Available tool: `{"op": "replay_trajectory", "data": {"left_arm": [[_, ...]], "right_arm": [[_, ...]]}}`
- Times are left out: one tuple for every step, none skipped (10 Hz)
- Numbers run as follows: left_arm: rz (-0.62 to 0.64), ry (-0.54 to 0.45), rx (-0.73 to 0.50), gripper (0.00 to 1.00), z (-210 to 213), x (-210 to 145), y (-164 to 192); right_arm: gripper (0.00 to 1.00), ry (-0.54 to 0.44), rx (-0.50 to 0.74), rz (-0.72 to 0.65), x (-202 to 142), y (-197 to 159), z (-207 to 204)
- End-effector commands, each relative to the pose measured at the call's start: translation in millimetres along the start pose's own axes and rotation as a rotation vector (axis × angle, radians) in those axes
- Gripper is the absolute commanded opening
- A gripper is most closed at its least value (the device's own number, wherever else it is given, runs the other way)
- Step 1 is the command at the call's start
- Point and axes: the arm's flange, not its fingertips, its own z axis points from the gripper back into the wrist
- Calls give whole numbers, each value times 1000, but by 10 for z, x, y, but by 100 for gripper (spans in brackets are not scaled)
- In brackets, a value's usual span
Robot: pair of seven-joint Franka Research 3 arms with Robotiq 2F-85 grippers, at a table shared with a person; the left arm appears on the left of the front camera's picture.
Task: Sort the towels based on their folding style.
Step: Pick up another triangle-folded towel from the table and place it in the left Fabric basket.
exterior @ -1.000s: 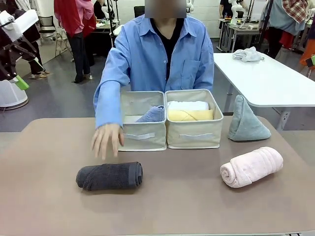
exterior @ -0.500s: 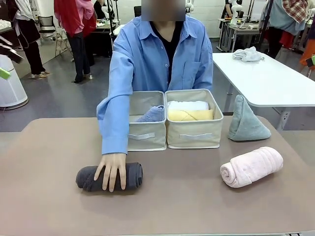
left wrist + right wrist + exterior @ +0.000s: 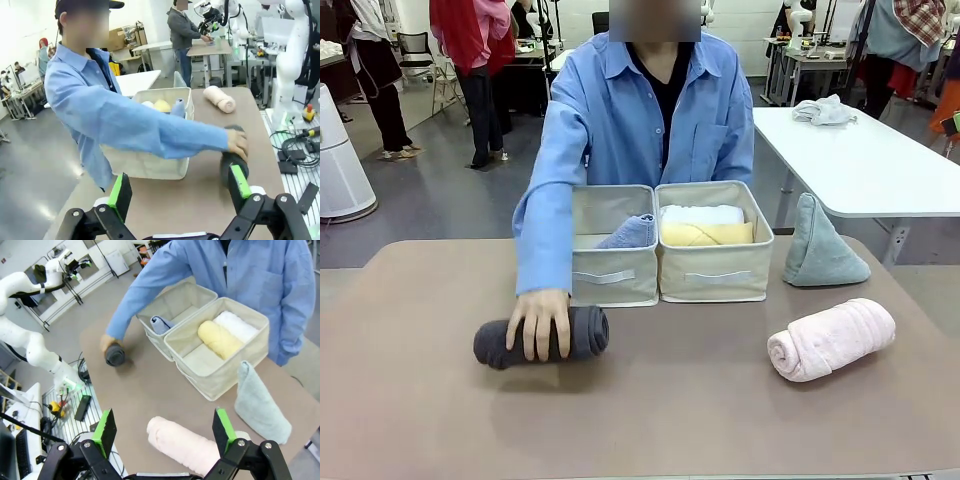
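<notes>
Quick note from the remote desk. Change since a second ago: the person's hand (image 3: 540, 322) comes off the spot by the left bin (image 3: 610, 285) and lands on the dark grey roll (image 3: 588, 334). It is palm down with the fingers curled over the top, closed loosely around the roll, which is now just off the table (image 3: 670, 420). The roll has risen slightly since half a second ago.

Taking the table's middle as the dial, the dark grey roll sits at about 8 o'clock. The pink roll (image 3: 832, 338) lies at 4 o'clock, untouched. The grey-green cone (image 3: 820, 250) stands upright at 2 o'clock, just beside the right bin (image 3: 715, 280). Both bins are at 12 o'clock, side by side and touching. The left bin holds the lavender-blue cone (image 3: 632, 233). The right bin holds the yellow roll (image 3: 705, 235) and the white roll (image 3: 702, 214).

My left gripper (image 3: 180, 184) has its jaws spread wide with nothing between them, looking at the person's sleeve and the grey roll from the side. My right gripper (image 3: 164, 425) is also wide and empty, high above the pink roll.

My read is that the person is taking the grey roll, so it likely belongs with the rolls in the right bin. That leaves the pink roll and the grey-green cone for me.
</notes>
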Motion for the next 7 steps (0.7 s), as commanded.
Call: {"op": "replay_trajectory", "data": {"left_arm": [[9, 18, 9, 100, 146, -87, -50], [22, 16, 11, 100, 226, -171, -87], [30, 27, 7, 100, 261, -220, -101], [23, 34, 2, 100, 250, -193, -126], [7, 48, -4, 100, 257, -101, -122], [5, 83, -20, 100, 273, 37, -113], [-4, 127, -48, 100, 269, 177, -107]], "right_arm": [[100, -10, 10, 6, 1, 2, -14], [100, -10, 10, 6, 1, 2, -14], [100, -10, 10, 6, 1, 2, -14], [100, -10, 10, 6, 1, 2, -14], [100, -10, 10, 6, 1, 2, -14], [100, -10, 10, 6, 1, 2, -14], [100, -10, 10, 6, 1, 2, -14]]}}
